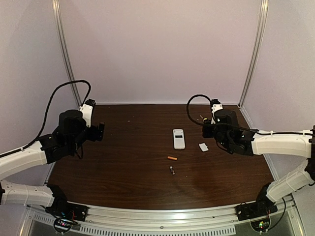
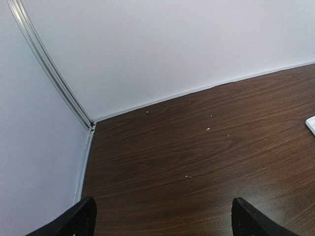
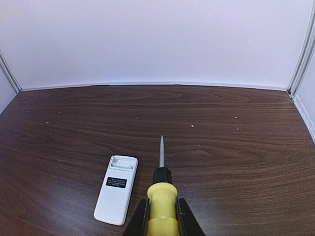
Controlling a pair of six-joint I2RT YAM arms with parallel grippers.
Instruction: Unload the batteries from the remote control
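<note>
The white remote control [image 1: 178, 138] lies flat mid-table, back side up. In the right wrist view [image 3: 116, 189] its battery bay at the far end is open and looks empty. An orange-copper battery [image 1: 172, 158] and a dark battery [image 1: 172, 170] lie loose on the table in front of the remote. My right gripper [image 1: 207, 129] is right of the remote, shut [image 3: 162, 216] on a yellow-handled screwdriver [image 3: 161, 199] whose tip points away over bare table. My left gripper [image 1: 101, 132] is at the far left, open [image 2: 162, 219] and empty. The batteries do not show in either wrist view.
A small white cover piece [image 1: 203, 146] lies right of the remote, near my right gripper. White walls close the table at the back and sides. A corner of the remote shows at the right edge of the left wrist view [image 2: 311, 125]. Small crumbs dot the wood.
</note>
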